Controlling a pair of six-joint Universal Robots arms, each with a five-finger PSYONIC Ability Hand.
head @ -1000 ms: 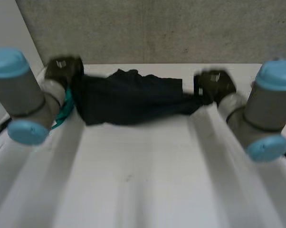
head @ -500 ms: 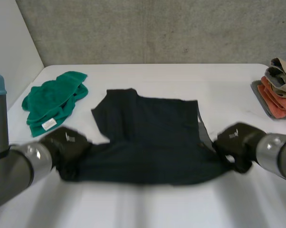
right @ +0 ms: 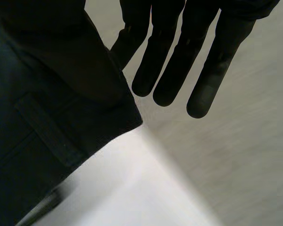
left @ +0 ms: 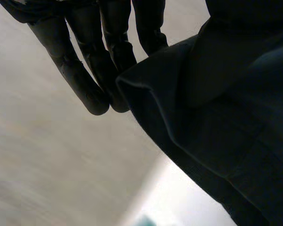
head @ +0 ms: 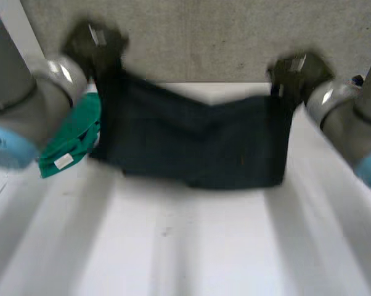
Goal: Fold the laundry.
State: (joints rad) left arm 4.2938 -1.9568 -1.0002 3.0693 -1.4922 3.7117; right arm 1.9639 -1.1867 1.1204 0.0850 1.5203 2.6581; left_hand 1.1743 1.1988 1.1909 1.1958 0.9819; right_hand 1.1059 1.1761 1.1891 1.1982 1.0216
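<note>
The dark garment point(head: 191, 139) hangs in the air between the two raised arms, spread like a sheet over the far half of the worktop point(head: 185, 246). Its long axis runs straight across, 9 o'clock to 3 o'clock, and the cloth drops toward 6 o'clock.

From the garment's middle, the left hand point(head: 96, 46) is up at about 10 o'clock on one top corner. The right hand point(head: 296, 71) is at about 2 o'clock on the other and sits a little lower. The top edge sags slightly between them.

Up close, each hand's fingers point(left: 85, 70) run out straight past the cloth's edge, and the corner is tucked in on the thumb side. The pinch itself is hidden under the fabric, but the garment's weight plainly hangs from both hands, so I judge each one clamped on its corner.

I cannot tell whether the lower hem touches the worktop. A green cloth point(head: 74, 139) lies at about 9 o'clock, partly behind the garment's left edge.

Both hands are equally on the piece, so the next lay-down depends on lowering that 9-to-3 edge level and clear of the green cloth.
</note>
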